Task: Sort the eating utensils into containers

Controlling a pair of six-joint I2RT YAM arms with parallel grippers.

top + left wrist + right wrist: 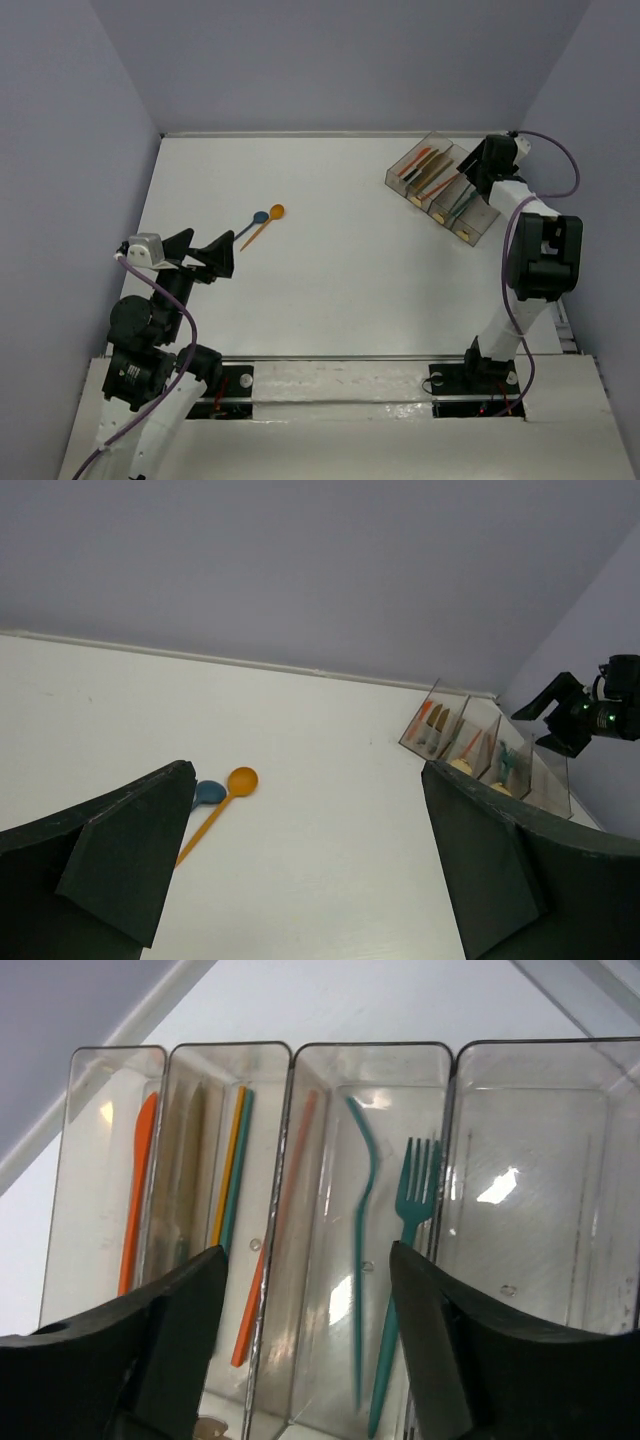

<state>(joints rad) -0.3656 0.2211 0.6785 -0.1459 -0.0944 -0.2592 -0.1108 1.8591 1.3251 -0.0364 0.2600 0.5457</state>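
An orange spoon (pixel 268 220) and a blue spoon (pixel 255 220) lie side by side on the white table (pixel 330 270), left of centre. My left gripper (pixel 207 256) is open and empty, just near-left of them. In the left wrist view the orange spoon (pixel 222 802) shows fully; the blue spoon (pixel 209 792) is partly hidden by a finger. My right gripper (pixel 470 172) hovers open and empty over the row of containers (pixel 408 158). The right wrist view shows a teal fork (pixel 405 1230), an orange chopstick (pixel 275 1230) and an orange piece (pixel 135 1200) in the containers (pixel 455 1110).
The containers stand at the far right, close to the right wall (pixel 600 150). The back wall (pixel 340 70) and left wall (pixel 60 200) enclose the table. The rightmost bin in the right wrist view shows nothing inside.
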